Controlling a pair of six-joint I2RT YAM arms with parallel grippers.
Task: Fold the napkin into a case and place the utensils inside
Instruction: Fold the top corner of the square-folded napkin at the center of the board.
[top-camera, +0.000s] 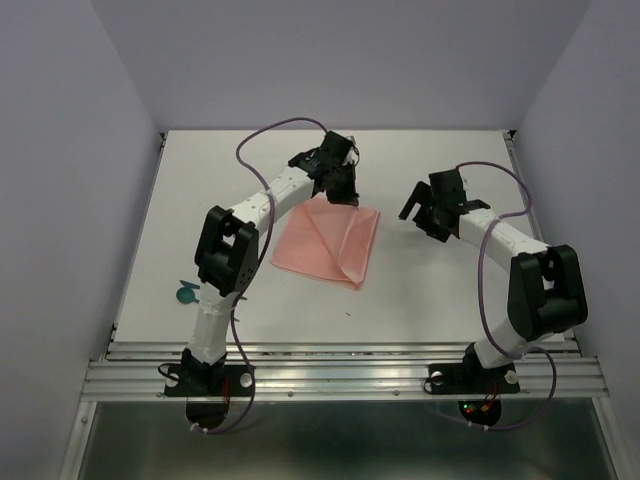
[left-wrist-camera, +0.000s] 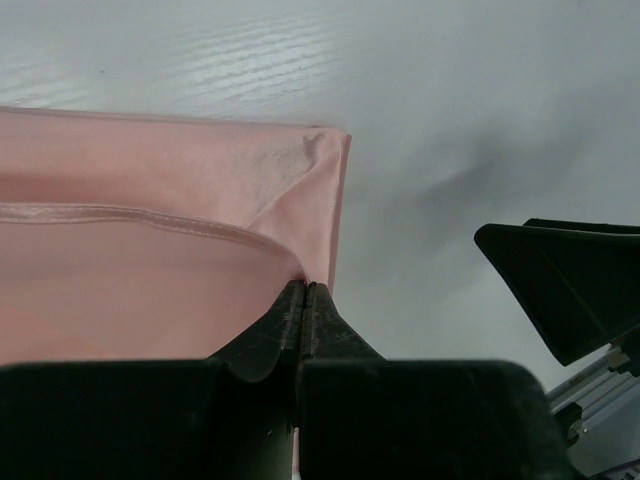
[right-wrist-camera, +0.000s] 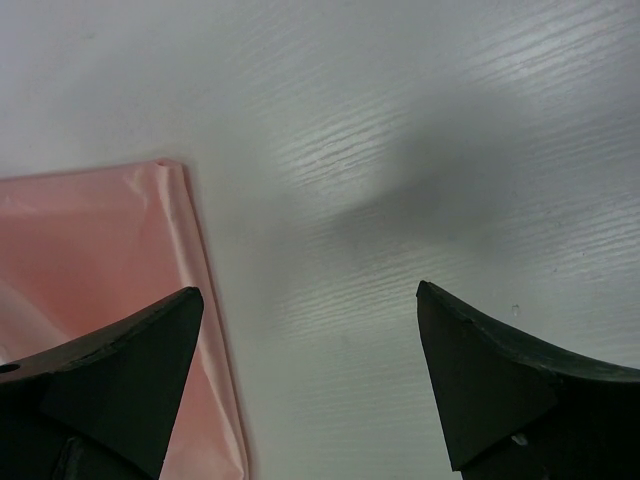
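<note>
Fingers (left-wrist-camera: 262, 338) of the left gripper (left-wrist-camera: 303, 292) are pressed together on the edge of the napkin (left-wrist-camera: 150, 200), maybe at a corner. The right gripper (right-wrist-camera: 310, 300) is spread wide near it.

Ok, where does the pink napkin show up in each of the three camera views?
Top external: napkin in the middle of the picture, between the two arms.
Left wrist: napkin fills the left half, its edge pinched in the left fingers.
Right wrist: napkin at the left edge, partly behind one of the open right fingers.
Shared landmark: the white table.
</note>
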